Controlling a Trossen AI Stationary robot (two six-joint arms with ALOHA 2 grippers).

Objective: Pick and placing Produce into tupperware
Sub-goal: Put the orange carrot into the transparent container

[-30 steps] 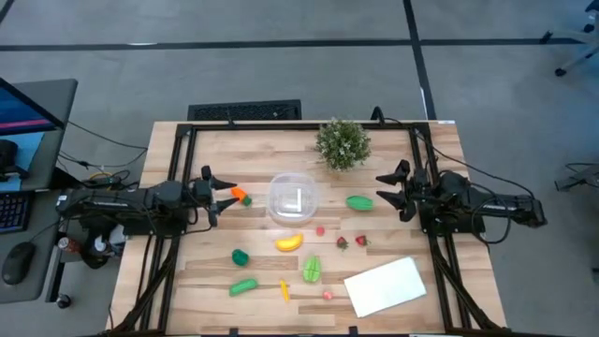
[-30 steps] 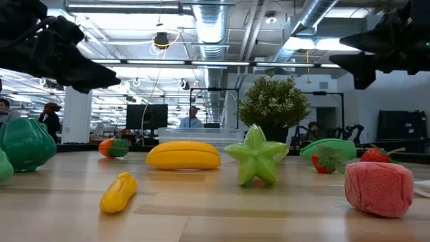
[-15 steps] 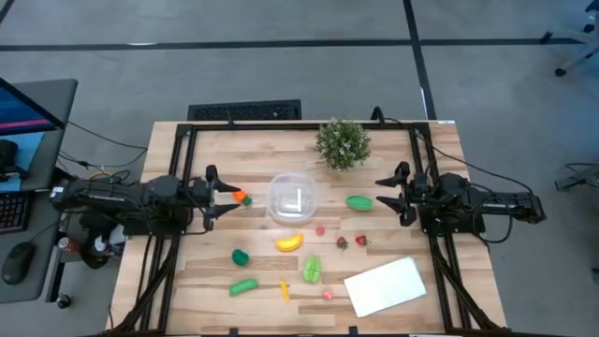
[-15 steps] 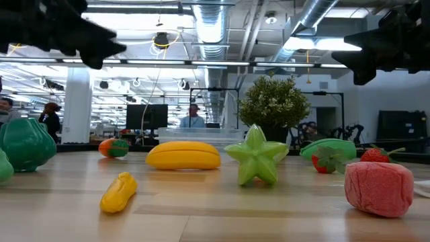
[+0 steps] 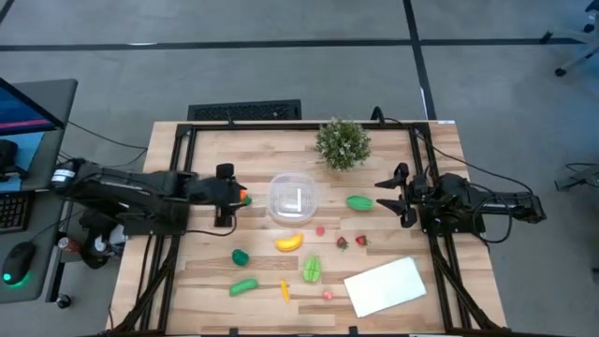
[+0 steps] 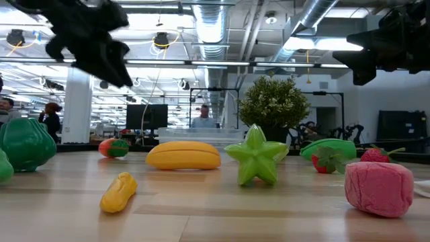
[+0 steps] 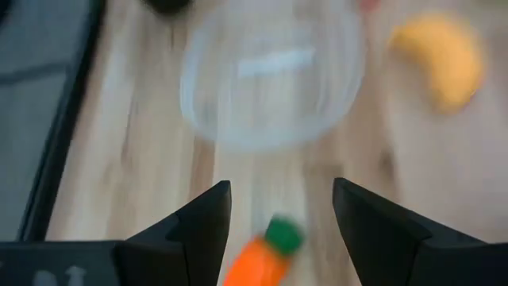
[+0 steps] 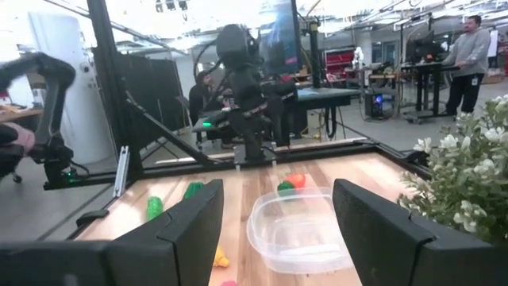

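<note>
The clear tupperware (image 5: 293,198) stands at the table's middle. An orange carrot (image 5: 242,197) lies just to its left. My left gripper (image 5: 226,197) hovers open above the carrot, slanting down; in its wrist view the carrot (image 7: 264,253) shows between and below the fingers, touching neither. More produce lies toward the near edge: a yellow banana (image 5: 289,242), a green star fruit (image 5: 312,269), green pieces (image 5: 241,256) (image 5: 243,285) and red berries (image 5: 343,242). A green piece (image 5: 359,201) lies to the right of the tupperware. My right gripper (image 5: 395,195) waits open and level at the right, holding nothing.
A bushy potted plant (image 5: 343,142) stands at the far side, behind the tupperware. A flat white sheet (image 5: 386,285) lies at the near right corner. Black frame rails (image 5: 174,168) run along the table's left and right sides. People stand in the room beyond the table.
My left gripper has gone toward the tupperware, tipping from level to slanting down over the carrot; its fingers stay open. The produce and the tupperware have not moved.
</note>
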